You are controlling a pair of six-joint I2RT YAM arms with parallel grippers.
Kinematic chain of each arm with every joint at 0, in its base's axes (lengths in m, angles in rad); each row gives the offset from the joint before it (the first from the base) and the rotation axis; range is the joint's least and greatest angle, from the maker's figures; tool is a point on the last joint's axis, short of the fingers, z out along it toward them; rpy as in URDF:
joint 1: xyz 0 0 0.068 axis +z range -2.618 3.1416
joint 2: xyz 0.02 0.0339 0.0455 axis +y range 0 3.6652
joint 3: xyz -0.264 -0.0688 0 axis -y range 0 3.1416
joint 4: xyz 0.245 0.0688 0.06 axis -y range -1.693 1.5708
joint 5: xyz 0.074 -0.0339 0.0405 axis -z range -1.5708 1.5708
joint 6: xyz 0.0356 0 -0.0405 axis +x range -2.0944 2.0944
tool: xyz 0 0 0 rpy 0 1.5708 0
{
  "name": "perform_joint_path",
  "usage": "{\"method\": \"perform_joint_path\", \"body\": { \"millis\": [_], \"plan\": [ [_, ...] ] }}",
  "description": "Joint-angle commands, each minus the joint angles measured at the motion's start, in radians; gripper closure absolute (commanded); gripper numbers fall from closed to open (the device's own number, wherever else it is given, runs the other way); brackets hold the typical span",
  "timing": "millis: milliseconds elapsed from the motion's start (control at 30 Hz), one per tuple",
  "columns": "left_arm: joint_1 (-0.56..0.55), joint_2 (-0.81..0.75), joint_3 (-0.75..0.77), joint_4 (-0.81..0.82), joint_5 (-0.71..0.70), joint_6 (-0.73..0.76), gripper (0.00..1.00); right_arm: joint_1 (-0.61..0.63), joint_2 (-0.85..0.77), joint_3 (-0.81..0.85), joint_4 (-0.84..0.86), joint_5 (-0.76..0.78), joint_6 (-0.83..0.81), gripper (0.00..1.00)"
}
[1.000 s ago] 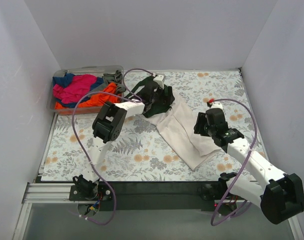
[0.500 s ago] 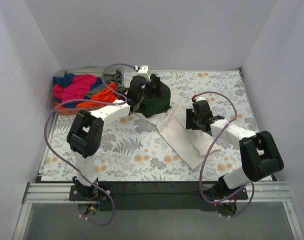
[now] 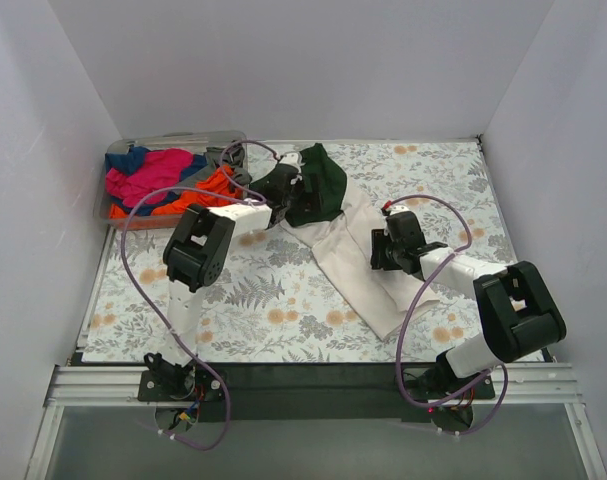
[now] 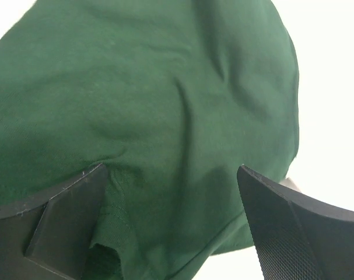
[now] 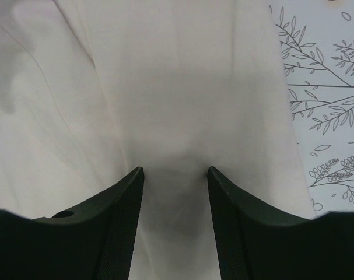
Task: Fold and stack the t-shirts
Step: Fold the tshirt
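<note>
Across the floral table (image 3: 253, 300) a large cream t-shirt (image 3: 358, 270) lies crumpled in a long band, running from the table's middle down towards 5 o'clock. Its dark green part (image 3: 318, 190) is bunched at the 12 o'clock end of that band.

At 10 o'clock, against the back left corner, a clear plastic bin (image 3: 173, 138) holds a heap of other tees: magenta (image 3: 148, 175), orange (image 3: 198, 195), blue (image 3: 128, 160) and grey (image 3: 221, 155).

From the bin's 3 o'clock side the left gripper (image 3: 286, 190) reaches to the green part. In the left wrist view its jaws stand wide, and green cloth (image 4: 165, 105) fills the space between and beyond the left gripper (image 4: 171, 175). A fold hangs against the inner face of one finger (image 4: 60, 210), but nothing is clamped.

At 3 o'clock of the cream band's middle, the right gripper (image 3: 378, 255) is lowered onto the shirt. Its wrist view shows the jaws about half parted over the right gripper (image 5: 175, 170), tips down on smooth cream cloth (image 5: 165, 87). A faint shadowed dimple sits between them. Whether any fold is pinched there I cannot tell. Leaf-printed table (image 5: 328, 116) shows at that view's 3 o'clock edge.
</note>
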Motion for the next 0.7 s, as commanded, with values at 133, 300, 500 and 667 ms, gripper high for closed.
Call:
{"method": "perform_joint_path", "body": {
  "millis": [133, 300, 500, 667],
  "plan": [
    [0.013, 0.135, 0.162, -0.043, 0.105, 0.079, 0.14, 0.045, 0.021, -0.077, -0.031, -0.192, 0.062, 0.58],
    [0.013, 0.215, 0.294, -0.067, 0.148, 0.111, 0.14, 0.106, 0.004, -0.089, -0.046, -0.218, 0.109, 0.58],
    [0.013, 0.315, 0.435, -0.061, 0.186, 0.126, 0.14, 0.169, -0.041, -0.075, -0.06, -0.218, 0.164, 0.58],
    [0.013, 0.391, 0.538, -0.04, 0.202, 0.152, 0.14, 0.201, -0.057, -0.083, -0.075, -0.211, 0.186, 0.58]
  ]
}}
